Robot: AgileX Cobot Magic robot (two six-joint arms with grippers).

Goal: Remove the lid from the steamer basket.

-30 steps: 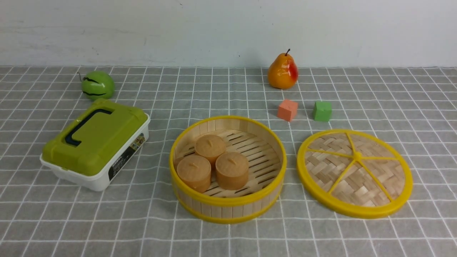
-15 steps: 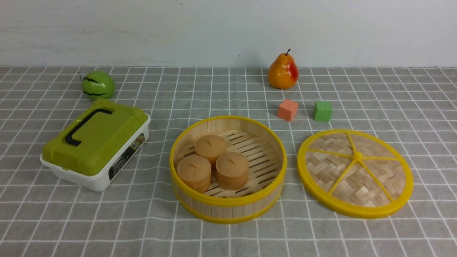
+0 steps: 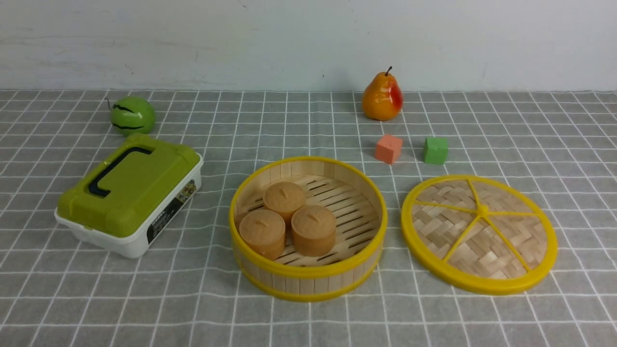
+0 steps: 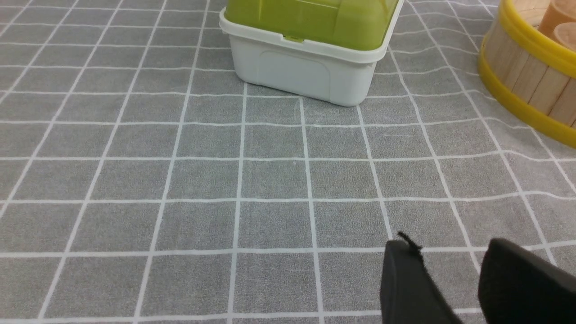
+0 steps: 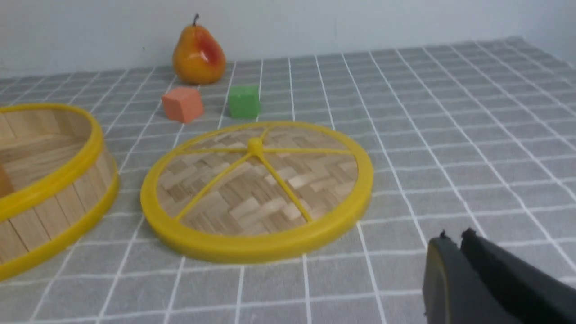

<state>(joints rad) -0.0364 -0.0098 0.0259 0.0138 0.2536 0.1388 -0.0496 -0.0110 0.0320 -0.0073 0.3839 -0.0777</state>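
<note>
Right pincer [image 5: 455, 236]: only the two black fingertips show, low over the grey checked cloth [image 3: 308, 323]. They look pressed together with at most a hairline between them, though the picture is soft there. Nothing is held.

The lid [image 3: 479, 234] is off the steamer basket [image 3: 308, 273]. It lies flat on the cloth ahead of the right pincer, near it but not touching, with knob and spokes facing up. The basket stands just beside the lid on the robot's left of it, with a strip of cloth between the two. Its top is open and three tan cylinders [image 3: 313, 229] are bunched together on the slatted floor. Beyond the lid from this pincer sit an orange cube [image 3: 388, 148] and a green cube [image 3: 435, 150], side by side and apart. Farther still, a pear [image 3: 382, 99] stands upright near the wall.

Left pincer [image 4: 447, 247]: fingertips parted, bare cloth between them, nothing held. Ahead of it, well apart, sits the white box with olive-green lid [image 3: 127, 193], shut. The basket's wall also shows ahead, on the robot's right of the box. A round green fruit [image 3: 132, 114] lies beyond the box, farthest from this pincer.
</note>
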